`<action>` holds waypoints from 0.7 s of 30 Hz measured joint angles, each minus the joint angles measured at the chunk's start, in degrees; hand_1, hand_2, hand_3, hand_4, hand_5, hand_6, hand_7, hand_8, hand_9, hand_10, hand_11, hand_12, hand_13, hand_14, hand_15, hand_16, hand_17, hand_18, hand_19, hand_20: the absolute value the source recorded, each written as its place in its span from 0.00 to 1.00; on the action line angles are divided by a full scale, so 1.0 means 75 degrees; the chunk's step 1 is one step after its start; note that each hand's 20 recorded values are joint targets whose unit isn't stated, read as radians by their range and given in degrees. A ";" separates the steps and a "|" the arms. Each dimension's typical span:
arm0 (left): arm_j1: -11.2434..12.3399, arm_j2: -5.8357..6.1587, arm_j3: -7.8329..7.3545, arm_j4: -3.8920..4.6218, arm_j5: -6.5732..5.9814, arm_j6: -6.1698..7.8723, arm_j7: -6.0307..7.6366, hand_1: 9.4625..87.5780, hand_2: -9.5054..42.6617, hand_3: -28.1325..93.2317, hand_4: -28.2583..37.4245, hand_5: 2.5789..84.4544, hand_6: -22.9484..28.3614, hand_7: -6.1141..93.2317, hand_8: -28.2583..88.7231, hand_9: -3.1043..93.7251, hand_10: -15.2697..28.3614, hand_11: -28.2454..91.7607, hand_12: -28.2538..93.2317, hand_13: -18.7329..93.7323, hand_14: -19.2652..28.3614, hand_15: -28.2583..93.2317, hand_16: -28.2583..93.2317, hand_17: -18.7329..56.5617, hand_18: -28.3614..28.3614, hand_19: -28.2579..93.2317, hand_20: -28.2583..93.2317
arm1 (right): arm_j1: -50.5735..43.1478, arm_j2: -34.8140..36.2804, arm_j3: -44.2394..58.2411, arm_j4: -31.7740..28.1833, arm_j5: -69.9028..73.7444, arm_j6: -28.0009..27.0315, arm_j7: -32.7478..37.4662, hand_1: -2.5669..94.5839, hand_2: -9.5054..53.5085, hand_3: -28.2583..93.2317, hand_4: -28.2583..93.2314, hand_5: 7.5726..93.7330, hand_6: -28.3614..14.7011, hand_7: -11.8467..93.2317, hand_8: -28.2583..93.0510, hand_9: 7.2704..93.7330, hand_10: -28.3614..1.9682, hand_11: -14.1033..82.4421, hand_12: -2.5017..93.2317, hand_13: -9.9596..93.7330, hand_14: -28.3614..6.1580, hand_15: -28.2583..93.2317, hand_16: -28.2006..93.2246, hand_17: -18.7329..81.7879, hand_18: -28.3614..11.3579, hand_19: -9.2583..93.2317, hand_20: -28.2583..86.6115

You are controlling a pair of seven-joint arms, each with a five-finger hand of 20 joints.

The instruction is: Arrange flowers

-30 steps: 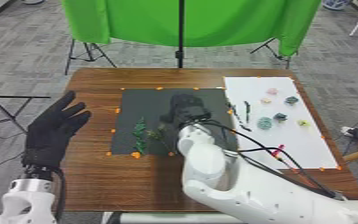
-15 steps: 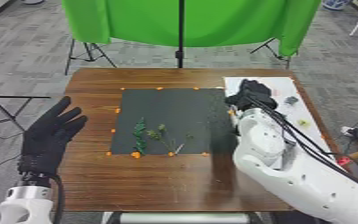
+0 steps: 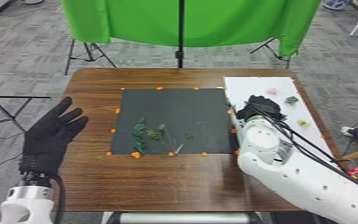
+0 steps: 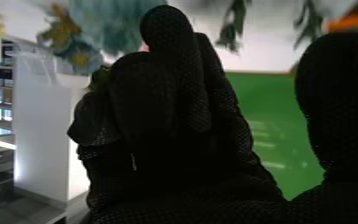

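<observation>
Behind the brown table point(image 3: 87, 190), green cloth point(image 3: 131, 22).

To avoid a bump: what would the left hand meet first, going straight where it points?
The left hand looks free over the table; beyond, perhaps the green cloth, though depth is unclear.

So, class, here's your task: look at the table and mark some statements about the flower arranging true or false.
1. Green sprigs lie on the dark mat. True.
2. The yellow flower lies on the dark mat too. False: the yellow flower is on the white sheet.
3. The right hand is at the white sheet. True.
4. The left hand is curled around a stem. False: the left hand is open and empty, left of the dark mat.
5. The cloth beyond the table is green. True.
</observation>
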 measured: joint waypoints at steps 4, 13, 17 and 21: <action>-0.0055 -0.0007 0.0006 0.0007 0.0000 -0.0002 -0.0050 0.22 0.34 0.87 0.10 0.46 0.64 0.16 0.16 0.41 0.84 0.43 0.32 0.40 1.00 0.67 0.15 0.13 1.00 0.74 0.22 | 0.0155 -0.0177 -0.0119 0.0298 0.0229 -0.0242 -0.0001 0.35 0.01 0.79 0.03 0.71 0.40 0.19 0.15 0.80 0.34 0.49 0.21 0.79 0.44 0.83 0.37 0.58 0.03 1.00 0.52; -0.0092 -0.0012 0.0003 0.0007 0.0002 -0.0002 -0.0071 0.22 0.34 0.87 0.10 0.46 0.64 0.16 0.16 0.41 0.84 0.43 0.32 0.40 1.00 0.67 0.15 0.13 1.00 0.74 0.22 | 0.1056 -0.0353 -0.1234 0.0589 0.0213 -0.0769 -0.0111 0.52 0.00 0.79 0.00 0.87 0.54 0.25 0.23 0.90 0.49 0.52 0.22 0.85 0.53 0.82 0.39 0.62 0.07 1.00 0.53; -0.0102 -0.0013 0.0004 0.0007 0.0002 -0.0002 -0.0074 0.22 0.34 0.87 0.10 0.46 0.64 0.16 0.16 0.41 0.84 0.43 0.32 0.40 1.00 0.67 0.15 0.13 1.00 0.74 0.22 | 0.1253 -0.0488 -0.1538 0.0711 0.0016 -0.0847 -0.0169 0.60 0.00 0.79 0.00 0.94 0.59 0.29 0.29 0.97 0.59 0.54 0.26 0.89 0.60 0.81 0.40 0.65 0.12 1.00 0.57; -0.0124 -0.0043 0.0007 0.0007 0.0009 -0.0009 -0.0089 0.22 0.34 0.87 0.10 0.46 0.64 0.16 0.16 0.41 0.84 0.43 0.32 0.40 1.00 0.67 0.15 0.13 1.00 0.74 0.22 | 0.1217 -0.0528 -0.1555 0.0799 -0.0158 -0.0704 -0.0212 0.60 0.00 0.81 0.00 0.95 0.59 0.29 0.30 0.97 0.58 0.57 0.26 0.90 0.62 0.83 0.41 0.66 0.15 1.00 0.62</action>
